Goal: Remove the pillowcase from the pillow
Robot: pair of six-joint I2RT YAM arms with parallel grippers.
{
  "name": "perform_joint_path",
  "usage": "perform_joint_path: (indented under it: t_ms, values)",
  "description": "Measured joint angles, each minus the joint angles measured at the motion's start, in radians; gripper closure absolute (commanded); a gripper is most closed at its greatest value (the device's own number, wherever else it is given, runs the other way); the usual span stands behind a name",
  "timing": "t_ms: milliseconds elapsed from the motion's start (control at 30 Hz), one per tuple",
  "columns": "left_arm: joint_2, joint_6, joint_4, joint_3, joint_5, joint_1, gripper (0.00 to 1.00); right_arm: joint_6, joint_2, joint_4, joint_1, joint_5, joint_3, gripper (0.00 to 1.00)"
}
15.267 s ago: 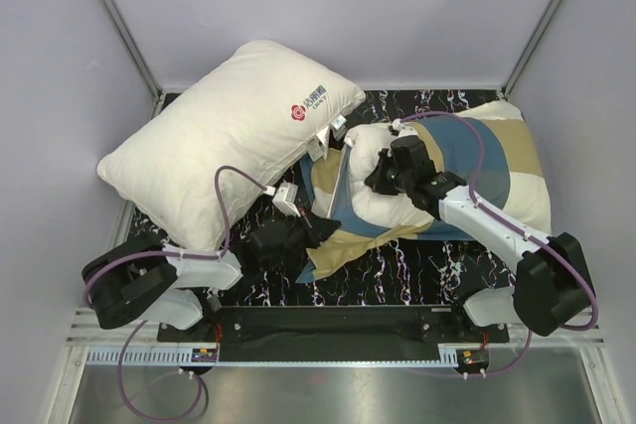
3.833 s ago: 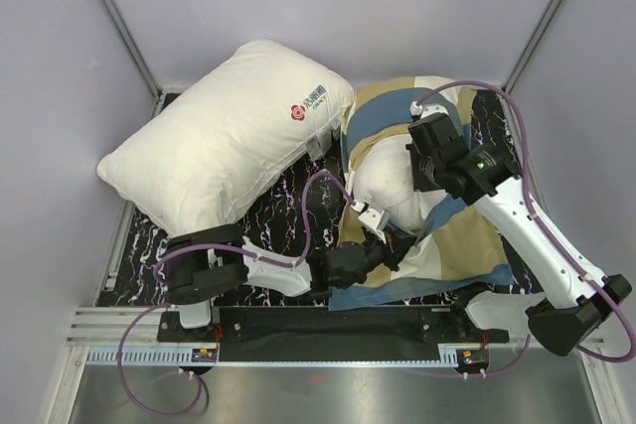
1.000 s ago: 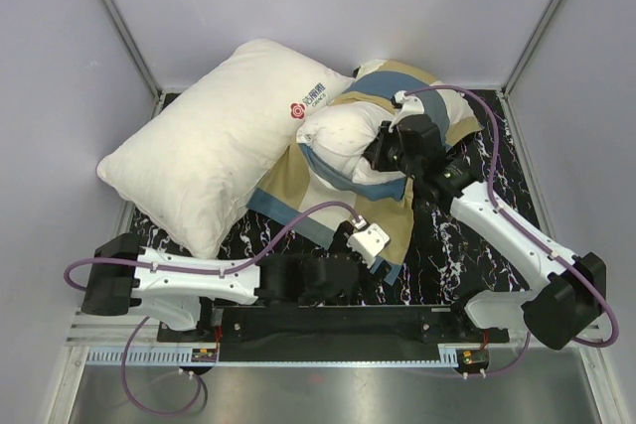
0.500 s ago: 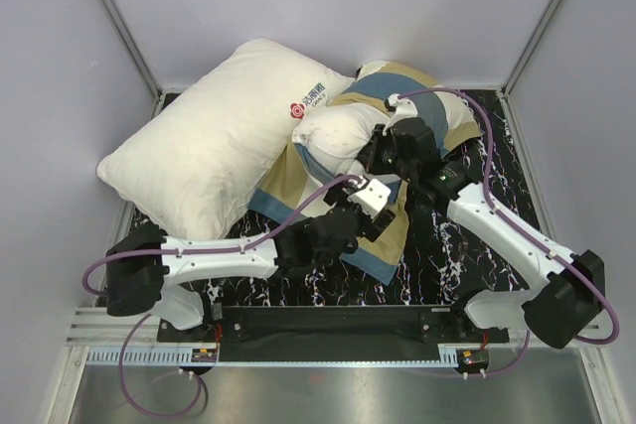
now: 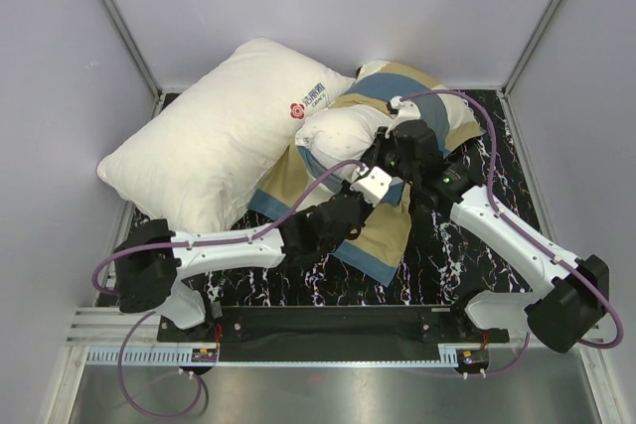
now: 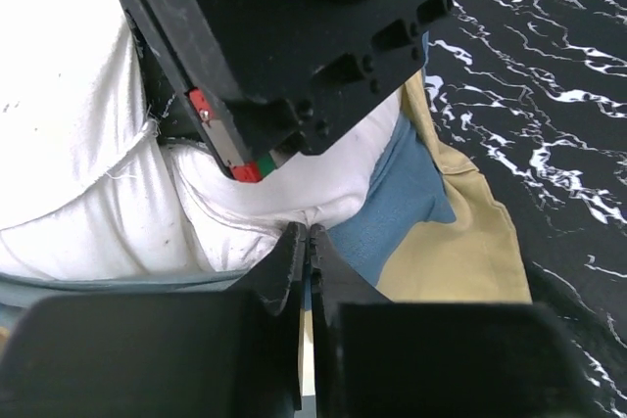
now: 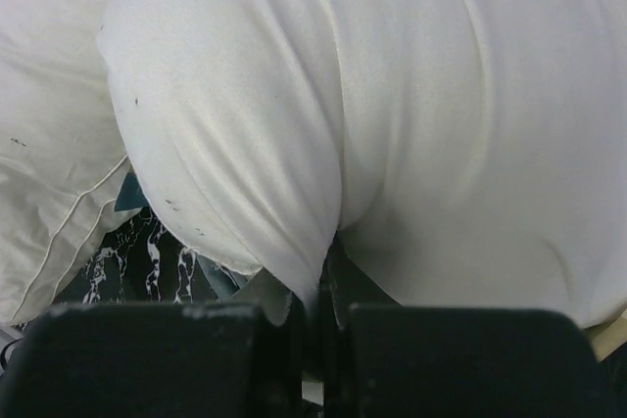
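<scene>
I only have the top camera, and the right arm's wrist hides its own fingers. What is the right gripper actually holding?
Observer: On the right wrist view, the right gripper is shut on a bunched fold of the pillow. It has plain white fabric only, no checks.
Operator: And the left one?
Observer: On the left wrist view, the left gripper is shut, with its tips at the white fabric right beside a blue check of the pillowcase. I cannot tell whether it has caught any cloth.
</scene>
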Motion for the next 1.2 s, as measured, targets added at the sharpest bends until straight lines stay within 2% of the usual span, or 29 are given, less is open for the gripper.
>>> perform_joint_path:
  t_ms: [300,733,800,867,933,1033,1200]
  values:
    - [-0.037,-0.052,0.047,-0.1,0.068,0.003,1.0,-0.002,0.008,-0.051,0.011,-0.003,0.0,1.0]
    - [-0.134,-0.121,0.148,-0.279,0.072,0.003,1.0,-0.003,0.062,-0.102,0.029,-0.039,0.041,1.0]
    - [-0.148,-0.135,0.161,-0.304,0.068,0.001,0.79,-0.003,0.069,-0.106,0.031,-0.048,0.042,1.0]
    - [-0.171,-0.156,0.143,-0.325,0.06,-0.019,0.39,-0.002,0.078,-0.097,0.033,-0.046,0.047,1.0]
    - [-0.182,-0.185,0.096,-0.332,0.056,-0.076,0.31,-0.002,0.09,-0.071,0.028,-0.043,0.068,1.0]
    - [-0.166,-0.25,0.01,-0.293,0.041,-0.152,0.29,-0.002,0.115,-0.04,0.025,-0.042,0.1,1.0]
    - [-0.085,-0.393,-0.044,-0.195,-0.021,-0.163,0.21,-0.001,0.136,-0.023,0.026,-0.05,0.105,1.0]
